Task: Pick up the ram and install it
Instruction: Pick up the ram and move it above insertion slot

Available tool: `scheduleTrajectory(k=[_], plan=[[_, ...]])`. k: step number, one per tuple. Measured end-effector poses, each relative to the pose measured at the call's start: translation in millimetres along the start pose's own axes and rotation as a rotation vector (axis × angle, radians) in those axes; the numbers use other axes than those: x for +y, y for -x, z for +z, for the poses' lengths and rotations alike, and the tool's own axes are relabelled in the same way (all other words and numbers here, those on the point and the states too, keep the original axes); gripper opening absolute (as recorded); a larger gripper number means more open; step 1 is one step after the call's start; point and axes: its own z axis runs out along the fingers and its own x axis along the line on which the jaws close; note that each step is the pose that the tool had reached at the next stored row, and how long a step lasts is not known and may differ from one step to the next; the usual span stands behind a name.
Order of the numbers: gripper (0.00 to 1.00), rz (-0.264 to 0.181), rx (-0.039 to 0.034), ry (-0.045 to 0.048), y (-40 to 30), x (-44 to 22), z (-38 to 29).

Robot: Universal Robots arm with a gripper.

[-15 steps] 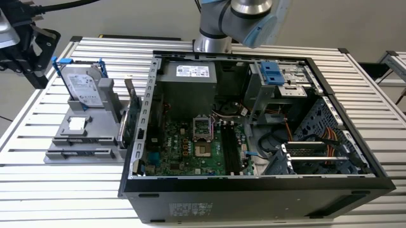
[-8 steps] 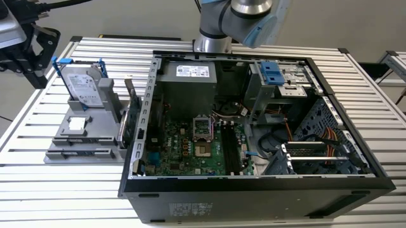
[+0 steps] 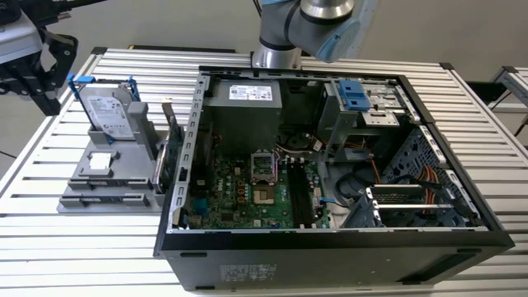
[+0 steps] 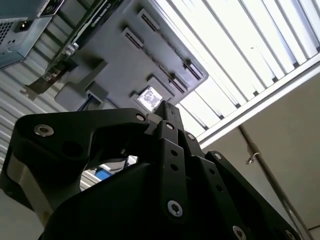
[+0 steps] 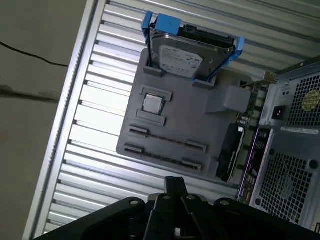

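The ram stands on edge as a thin dark strip, held between clips in a low slot of the grey fixture. It is near the small square chip and well apart from the upright hard drive with blue rails. The gripper hangs above the fixture's near edge, its fingers pressed together with nothing between them and clear of the ram. The exterior view adds the slatted table and, to the fixture's right in that view, the open computer case with its motherboard exposed. The first wrist view shows the expansion card between fixture and case.
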Motion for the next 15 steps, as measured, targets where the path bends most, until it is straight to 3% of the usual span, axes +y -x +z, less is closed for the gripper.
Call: scheduleTrajectory(k=[15], plan=[[0.00, -0.181, 0.0088, 0.0034, 0.0, 0.0, 0.0]])
